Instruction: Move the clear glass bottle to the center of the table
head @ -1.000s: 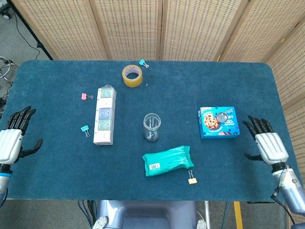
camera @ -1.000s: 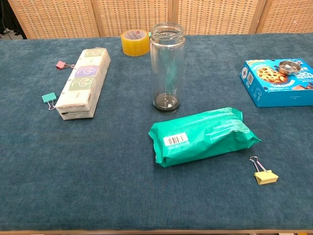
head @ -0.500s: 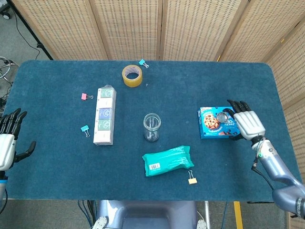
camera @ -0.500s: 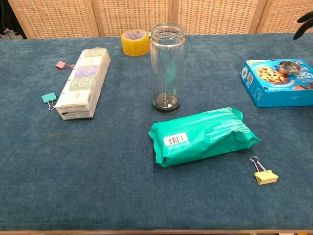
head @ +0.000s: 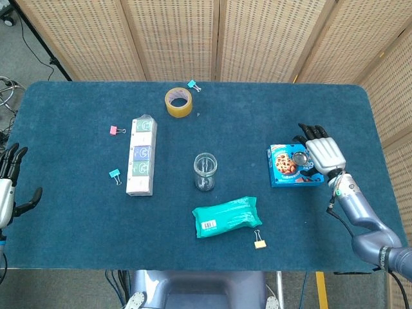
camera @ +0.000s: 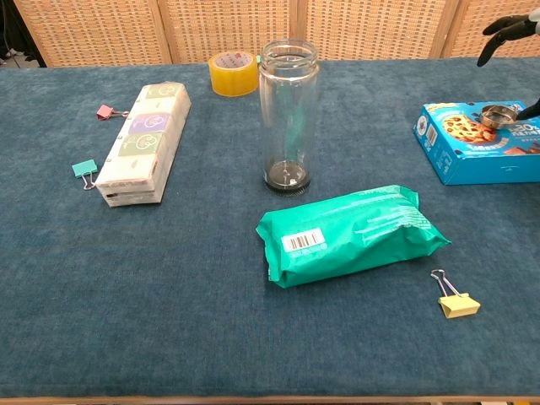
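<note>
In the head view, the whole blue tabletop is shown. The clear glass bottle is seen standing upright near the middle, between a long white box and a blue cookie box, with a teal packet just in front of it. The right hand is seen over the right part of the cookie box, fingers spread and nothing held; actual contact cannot be told. The left hand is found at the left edge, fingers apart, empty. Both hands are well apart from the bottle.

In the chest view, the bottle is shown side-on, open-mouthed and empty. Only dark fingertips of the right hand are caught at the top right corner; the left hand is not shown.
</note>
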### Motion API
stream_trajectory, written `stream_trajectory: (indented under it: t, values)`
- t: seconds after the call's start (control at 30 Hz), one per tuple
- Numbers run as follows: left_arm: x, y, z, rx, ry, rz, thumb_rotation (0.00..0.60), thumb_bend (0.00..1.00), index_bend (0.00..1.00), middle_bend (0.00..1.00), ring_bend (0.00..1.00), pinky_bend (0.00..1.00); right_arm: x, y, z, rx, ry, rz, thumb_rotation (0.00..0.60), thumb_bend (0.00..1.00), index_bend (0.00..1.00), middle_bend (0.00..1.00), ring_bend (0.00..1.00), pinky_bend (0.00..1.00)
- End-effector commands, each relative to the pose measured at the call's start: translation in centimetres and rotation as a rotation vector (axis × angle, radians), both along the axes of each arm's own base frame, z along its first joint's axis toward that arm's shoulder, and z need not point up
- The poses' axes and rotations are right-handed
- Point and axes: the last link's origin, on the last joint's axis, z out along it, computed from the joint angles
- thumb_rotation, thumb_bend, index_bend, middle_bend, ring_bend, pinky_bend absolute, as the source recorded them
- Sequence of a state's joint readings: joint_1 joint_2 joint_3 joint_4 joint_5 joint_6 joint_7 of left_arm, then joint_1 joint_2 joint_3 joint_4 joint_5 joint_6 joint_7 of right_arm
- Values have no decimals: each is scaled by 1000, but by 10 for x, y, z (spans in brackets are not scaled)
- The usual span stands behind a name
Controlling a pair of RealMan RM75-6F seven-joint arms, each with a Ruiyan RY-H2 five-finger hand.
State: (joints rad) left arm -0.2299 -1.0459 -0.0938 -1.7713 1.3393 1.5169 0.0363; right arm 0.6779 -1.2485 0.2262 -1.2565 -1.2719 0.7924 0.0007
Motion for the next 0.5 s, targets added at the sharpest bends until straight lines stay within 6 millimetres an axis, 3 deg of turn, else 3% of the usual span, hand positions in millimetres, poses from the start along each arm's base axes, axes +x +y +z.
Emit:
stream_trajectory:
  t: [0.03,0.5]
  values:
    - [-1,3,-2,-3,9,8,600,341,0,0,0,0,1,-6,-3,10,15,10,600,164,238,0,0,0]
    - [-2,10,-10,-34,18,21,600,342,0,0,0,0,-13,-20,-9,22,87,16,600,223,311,0,0,0]
